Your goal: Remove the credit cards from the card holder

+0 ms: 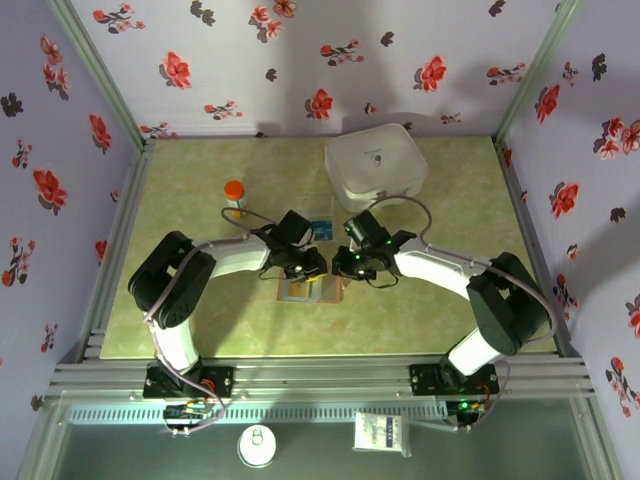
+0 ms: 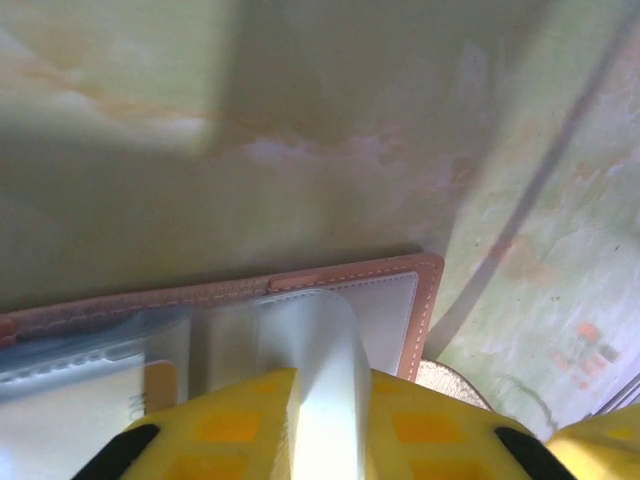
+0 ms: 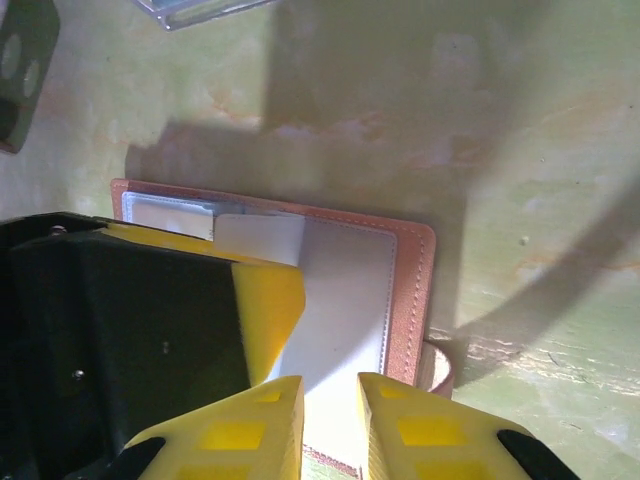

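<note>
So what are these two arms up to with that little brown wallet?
Two robot arms are working on an open card holder lying flat mid-table. The left end effector is closed on a pale strip curving up from its inner pocket, card or flap, hard to tell. The right end effector sits over the lining beside it, fingers nearly together; whether it grips anything is unclear. What looks like a blue card lies just beyond.

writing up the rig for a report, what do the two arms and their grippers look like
Both the left arm and the right arm have bulky black joint housings joined by white links, with a grey cable looping over each forearm and a green light on the right wrist. The fingers are bright yellow with black patches.
</note>
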Controlling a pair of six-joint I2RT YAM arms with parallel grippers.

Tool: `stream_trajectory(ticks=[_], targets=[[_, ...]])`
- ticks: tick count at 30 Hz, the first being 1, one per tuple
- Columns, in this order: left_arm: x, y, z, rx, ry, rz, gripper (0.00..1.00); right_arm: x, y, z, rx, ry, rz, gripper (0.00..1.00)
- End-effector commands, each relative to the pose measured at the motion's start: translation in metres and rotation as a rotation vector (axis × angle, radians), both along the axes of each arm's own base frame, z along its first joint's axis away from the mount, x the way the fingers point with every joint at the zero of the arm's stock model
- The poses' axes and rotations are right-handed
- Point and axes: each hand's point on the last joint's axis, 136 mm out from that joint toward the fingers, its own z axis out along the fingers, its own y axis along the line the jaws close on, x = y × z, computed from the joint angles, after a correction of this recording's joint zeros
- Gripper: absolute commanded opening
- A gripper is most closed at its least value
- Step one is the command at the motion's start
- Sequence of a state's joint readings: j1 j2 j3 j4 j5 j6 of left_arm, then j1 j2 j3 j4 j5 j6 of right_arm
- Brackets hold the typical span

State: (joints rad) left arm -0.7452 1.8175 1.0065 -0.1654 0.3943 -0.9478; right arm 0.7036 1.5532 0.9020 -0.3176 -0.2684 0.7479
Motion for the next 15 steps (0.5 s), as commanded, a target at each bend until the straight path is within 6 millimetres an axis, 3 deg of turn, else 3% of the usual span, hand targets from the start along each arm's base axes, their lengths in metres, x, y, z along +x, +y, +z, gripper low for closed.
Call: stream_trajectory(ticks=[1,9,15], targets=[[0.001,-0.008,0.004,0.001,0.012,0.000,0.24,0.001,-0.005,0.007,-0.001,-0.032,0.007,0.23],[0.011,-0.007,0.030,0.013,-0.049,-0.016,0.36,0.003,-0.010,0.016,-0.009,-0.054,-0.001,0.25],[0.009,-0.001,0.027,0.029,-0.047,-0.017,0.43,0.005,-0.009,0.020,-0.005,-0.061,-0.005,0.26]])
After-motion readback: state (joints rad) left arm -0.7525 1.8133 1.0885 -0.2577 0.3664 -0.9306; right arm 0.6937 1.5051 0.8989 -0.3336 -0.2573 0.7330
